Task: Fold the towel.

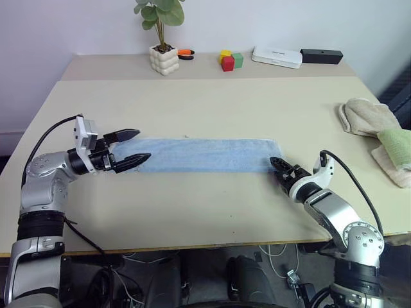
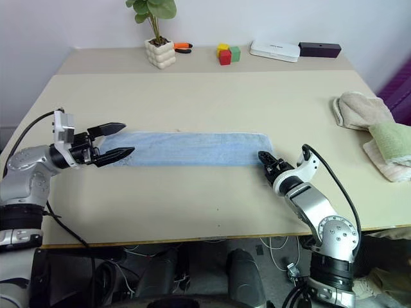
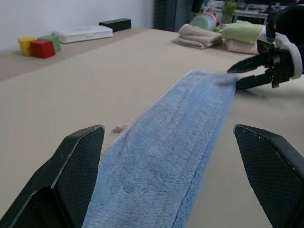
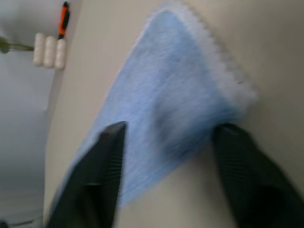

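Note:
The light blue towel (image 1: 199,155) lies flat on the table (image 1: 192,212) as a long narrow strip running left to right. My left gripper (image 1: 142,145) is level at the strip's left end and open wide, one finger on each side of the cloth (image 3: 156,156). My right gripper (image 1: 275,162) is at the right end, pointing slightly down. In the right wrist view its fingers (image 4: 111,156) straddle the towel's whitish-edged corner (image 4: 223,76) with a gap still between them. That right gripper (image 3: 232,78) also appears at the strip's far end in the left wrist view.
A beige cloth (image 1: 366,115) and a pale green cloth (image 1: 395,144) lie at the table's right edge. Along the back stand a potted plant (image 1: 164,59), an orange-handled tool (image 1: 185,53), coloured blocks (image 1: 230,61), a white box (image 1: 276,56) and a black box (image 1: 321,56).

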